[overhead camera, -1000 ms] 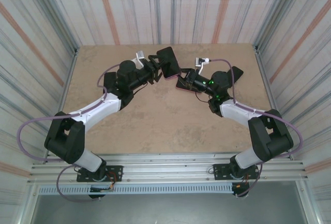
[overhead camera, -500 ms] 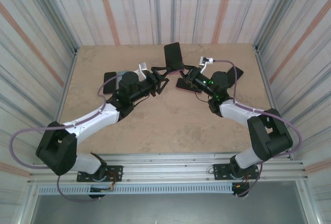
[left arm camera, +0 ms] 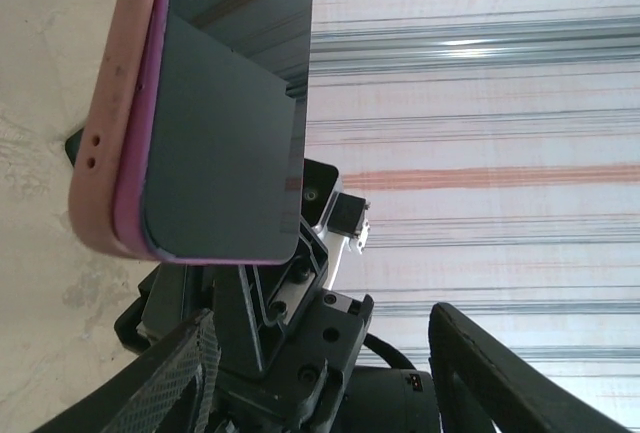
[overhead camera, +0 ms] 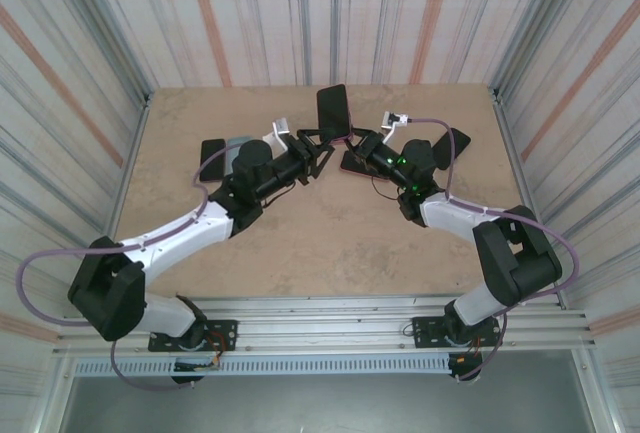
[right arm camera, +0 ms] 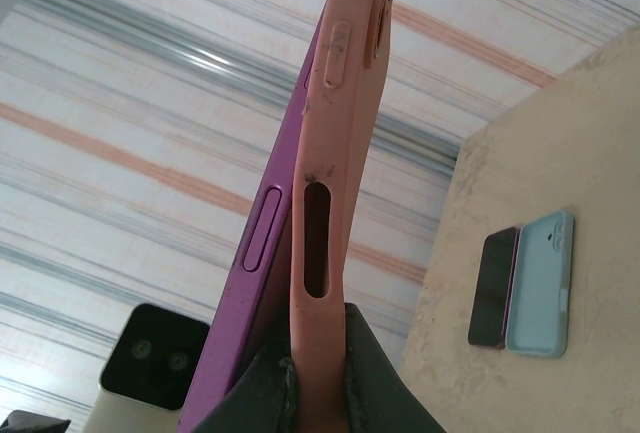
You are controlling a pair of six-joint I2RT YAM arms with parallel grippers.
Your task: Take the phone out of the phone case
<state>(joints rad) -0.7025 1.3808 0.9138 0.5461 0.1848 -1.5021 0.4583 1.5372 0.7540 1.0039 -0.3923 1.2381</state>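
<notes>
From above, the phone (overhead camera: 333, 109) is held upright toward twelve o'clock, well above the table (overhead camera: 300, 238); the left gripper (overhead camera: 318, 145) sits at its seven o'clock, the right gripper (overhead camera: 357, 143) at its four o'clock.

Left wrist: the dark screen sits in a pink case (left arm camera: 105, 163) at eleven o'clock; the left fingers (left arm camera: 175, 373) stand spread at six o'clock, holding nothing.

Right wrist: the right fingers (right arm camera: 375, 383) are pinched tight on the case's lower end; the phone's purple edge splays off the case toward seven o'clock; one spare phone and an empty light-blue case lie at four o'clock.
</notes>
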